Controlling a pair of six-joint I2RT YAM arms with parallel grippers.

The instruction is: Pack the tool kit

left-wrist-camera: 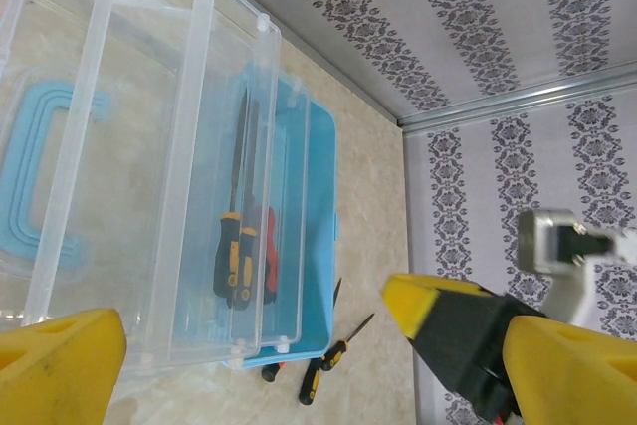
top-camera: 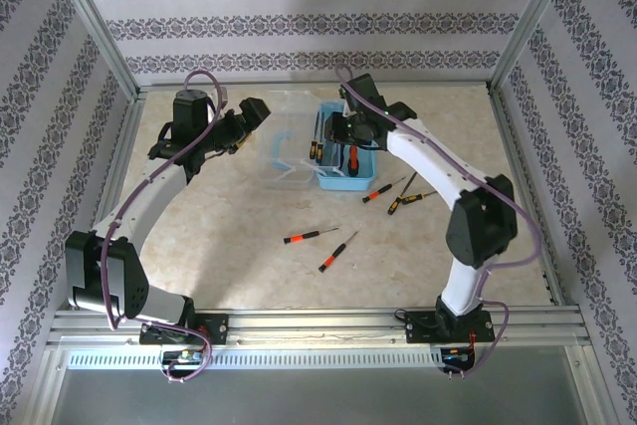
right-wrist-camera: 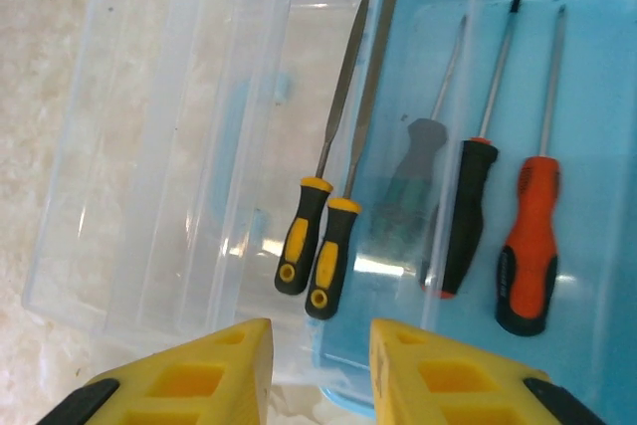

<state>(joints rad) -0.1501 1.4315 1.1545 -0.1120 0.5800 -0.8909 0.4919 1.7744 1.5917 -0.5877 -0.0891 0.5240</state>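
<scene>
Jaws of right gripper (right-wrist-camera: 320,340) slightly apart, empty, over blue box (top-camera: 343,184) — left gripper (left-wrist-camera: 244,316) wide open — best raised straight before fetching mid-tabletop screwdrivers (top-camera: 338,251)

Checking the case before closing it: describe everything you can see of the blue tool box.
The blue tool box is a shallow rectangular tray of translucent blue plastic, resting flat on the table. Its clear lid, with a blue handle, is swung open to the left in the top view. Inside lie two yellow-handled files, a black-handled screwdriver and an orange-handled screwdriver, side by side.
</scene>
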